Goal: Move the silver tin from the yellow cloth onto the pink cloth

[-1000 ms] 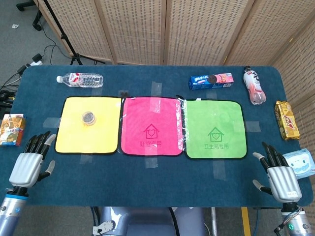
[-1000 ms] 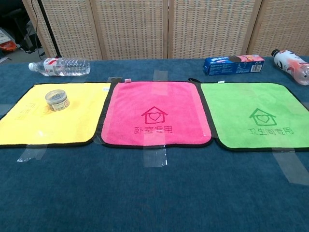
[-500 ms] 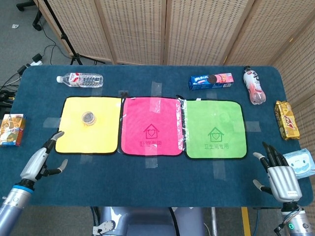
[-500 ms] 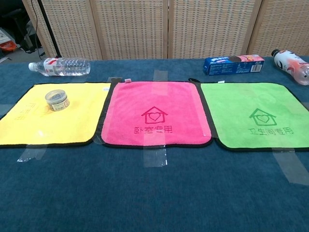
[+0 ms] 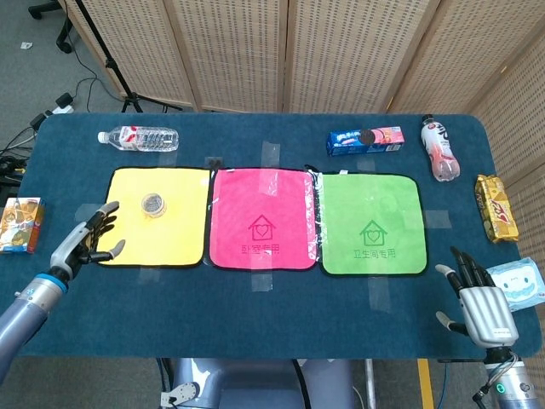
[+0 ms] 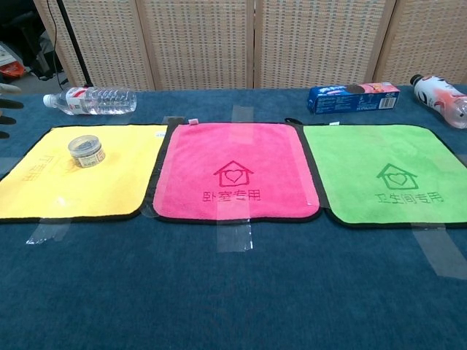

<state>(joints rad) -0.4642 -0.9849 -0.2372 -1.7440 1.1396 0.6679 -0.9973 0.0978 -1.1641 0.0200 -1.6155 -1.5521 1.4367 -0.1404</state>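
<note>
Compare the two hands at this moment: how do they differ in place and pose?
The left hand reaches over the yellow cloth's left edge, fingers pointing toward the silver tin; the right hand sits back near the table's front right corner, away from any cloth. The left hand is turned side-on; the right hand shows its back, fingers pointing up the table. Both hold nothing, fingers apart.

Silver tin sitting upright on yellow cloth, just ahead-right of left hand, untouched. Pink cloth lying flat, adjoining yellow one on far side from that hand.
</note>
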